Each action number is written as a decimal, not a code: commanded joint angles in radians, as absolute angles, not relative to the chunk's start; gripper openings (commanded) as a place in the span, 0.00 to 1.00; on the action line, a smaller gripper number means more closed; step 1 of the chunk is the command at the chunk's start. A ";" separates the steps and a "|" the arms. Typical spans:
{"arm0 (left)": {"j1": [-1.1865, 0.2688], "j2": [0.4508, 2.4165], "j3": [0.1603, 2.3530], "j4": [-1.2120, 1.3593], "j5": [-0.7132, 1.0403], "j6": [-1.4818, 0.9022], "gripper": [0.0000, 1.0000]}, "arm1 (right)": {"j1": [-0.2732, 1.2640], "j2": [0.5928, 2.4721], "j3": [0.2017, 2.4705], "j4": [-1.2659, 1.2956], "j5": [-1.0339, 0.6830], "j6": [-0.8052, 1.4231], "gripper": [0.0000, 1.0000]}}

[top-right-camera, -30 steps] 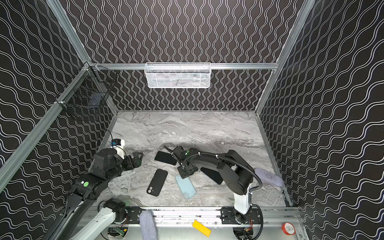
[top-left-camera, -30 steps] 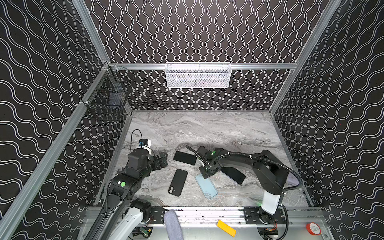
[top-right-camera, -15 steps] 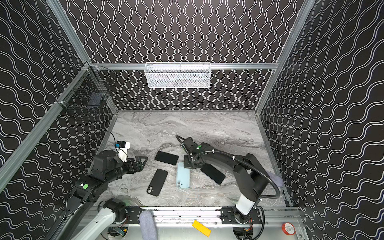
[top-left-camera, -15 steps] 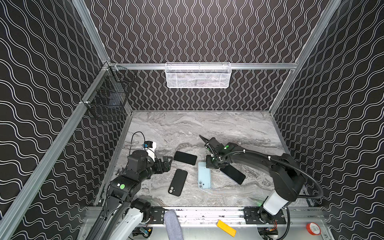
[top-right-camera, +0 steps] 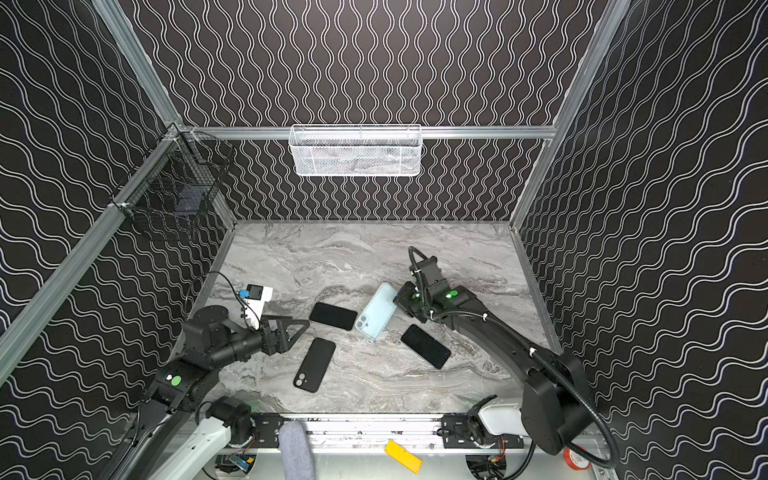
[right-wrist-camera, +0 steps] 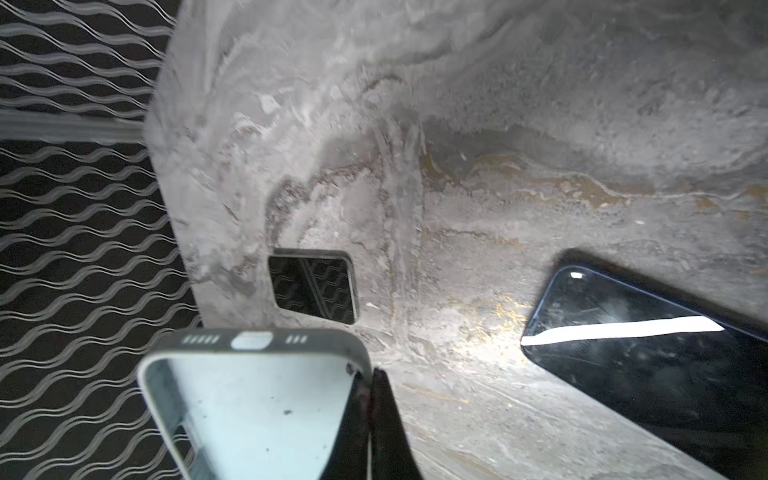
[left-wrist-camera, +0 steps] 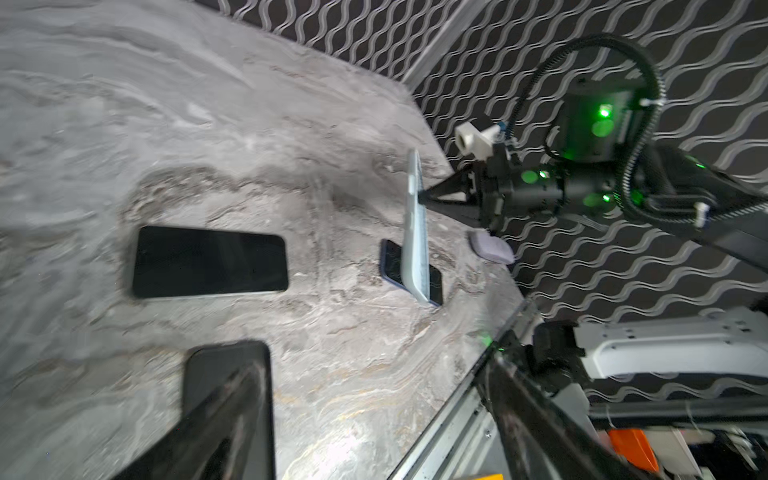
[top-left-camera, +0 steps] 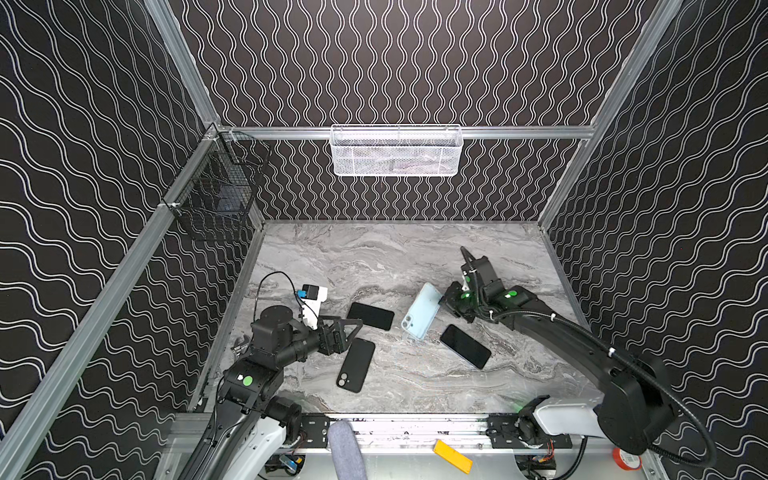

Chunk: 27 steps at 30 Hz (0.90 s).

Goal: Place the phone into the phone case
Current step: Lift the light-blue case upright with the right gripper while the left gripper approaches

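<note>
left gripper point(top-left-camera: 352, 331): fingers spread, holding nothing, hovering at the near end of a black slab point(top-left-camera: 356, 365) lying camera side up. Could be a case or a face-down phone, can't tell. black phone point(top-left-camera: 370, 316) lies flat, screen up, just beyond it. right gripper point(top-left-camera: 444, 300) pinches a side wall of the light blue case point(top-left-camera: 420, 311) near its port end; the case is tilted on edge. second phone point(top-left-camera: 465, 346) lies flat beside the case's low end.

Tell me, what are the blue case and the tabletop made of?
The blue case looks like soft silicone or rubbery plastic, matte: no glare, rounded lip. The tabletop looks like grey veined marble with low sheen, though it may be printed laminate.
</note>
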<state>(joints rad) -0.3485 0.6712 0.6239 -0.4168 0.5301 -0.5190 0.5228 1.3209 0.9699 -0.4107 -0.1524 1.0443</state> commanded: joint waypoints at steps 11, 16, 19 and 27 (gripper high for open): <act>-0.433 0.667 0.546 -0.053 0.483 -0.693 0.78 | 0.484 1.182 0.840 -0.090 -0.150 1.426 0.02; -0.520 0.721 0.561 -0.029 0.375 -0.664 0.70 | 0.485 1.192 0.852 -0.080 -0.176 1.456 0.01; -0.608 0.775 0.575 -0.025 0.277 -0.627 0.67 | 0.485 1.175 0.838 -0.063 -0.169 1.472 0.00; -0.837 0.933 0.658 0.029 0.099 -0.566 0.65 | 0.484 1.144 0.818 -0.075 -0.147 1.467 0.01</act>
<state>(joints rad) -0.8005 0.9073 0.6373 -0.0399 0.2024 -0.6044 0.4843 1.1538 0.8242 -0.1028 -0.1654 1.4475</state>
